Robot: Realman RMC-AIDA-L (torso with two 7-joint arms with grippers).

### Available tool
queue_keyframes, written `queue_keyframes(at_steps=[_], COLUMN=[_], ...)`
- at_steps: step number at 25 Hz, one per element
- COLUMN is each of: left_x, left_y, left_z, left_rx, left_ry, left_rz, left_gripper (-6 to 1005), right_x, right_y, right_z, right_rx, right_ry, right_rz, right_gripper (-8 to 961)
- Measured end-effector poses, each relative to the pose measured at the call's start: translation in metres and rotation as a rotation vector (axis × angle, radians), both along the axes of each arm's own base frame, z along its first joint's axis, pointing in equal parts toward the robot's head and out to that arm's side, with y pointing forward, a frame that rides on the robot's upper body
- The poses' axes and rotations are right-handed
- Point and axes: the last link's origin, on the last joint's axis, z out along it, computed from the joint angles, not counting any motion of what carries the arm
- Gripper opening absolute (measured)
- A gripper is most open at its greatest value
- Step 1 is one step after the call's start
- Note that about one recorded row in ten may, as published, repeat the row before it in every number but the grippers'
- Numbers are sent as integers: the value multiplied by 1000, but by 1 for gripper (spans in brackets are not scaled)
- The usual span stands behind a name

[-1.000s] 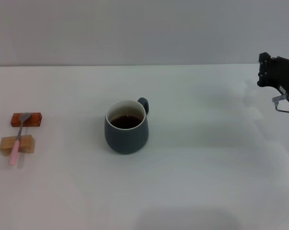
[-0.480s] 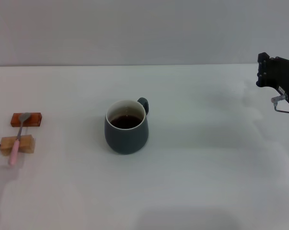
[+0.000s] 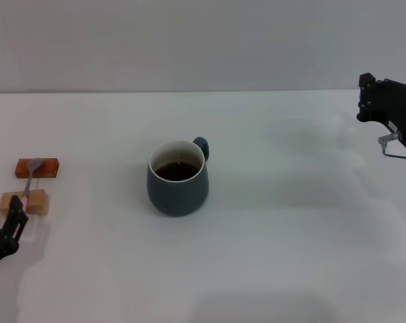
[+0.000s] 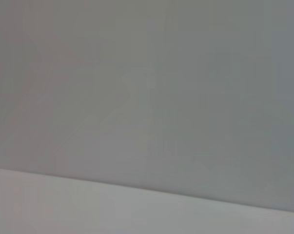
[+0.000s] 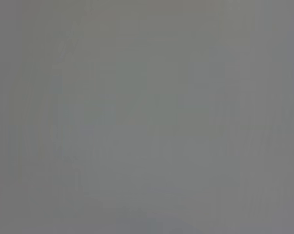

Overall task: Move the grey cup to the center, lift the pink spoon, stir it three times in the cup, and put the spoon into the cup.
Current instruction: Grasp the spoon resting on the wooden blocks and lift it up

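Head view: cup (image 3: 178,178) sits mid-counter (image 3: 290,235), handle toward the far right. Spoon (image 3: 27,188) lies at the far left across two blocks (image 3: 27,201), bowl away from the robot, handle near. Left end effector (image 3: 13,219) is right at the handle end, much the nearer; grip state unclear. Right end effector (image 3: 384,108) hangs far right; state unclear.

Wrist views: only blank surfaces.

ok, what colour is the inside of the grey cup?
White inside the grey cup, with dark brown liquid in it. Clearest in the head view.
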Motion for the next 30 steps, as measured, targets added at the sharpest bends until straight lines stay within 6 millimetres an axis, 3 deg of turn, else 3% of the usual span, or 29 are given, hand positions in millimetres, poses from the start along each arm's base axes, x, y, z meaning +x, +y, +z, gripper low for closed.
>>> queue_keyframes(at_steps=[14, 30], left_x=[1, -10], left_y=[7, 21], left_z=[-18, -21], left_rx=[-55, -76], left_ry=[-19, -10], left_rz=[-5, 14], left_gripper=[751, 751], right_x=[2, 10], right_y=[-3, -15], right_z=[-3, -7], right_rx=[-8, -17], right_ry=[0, 12], right_rz=[0, -14], right_gripper=[9, 10])
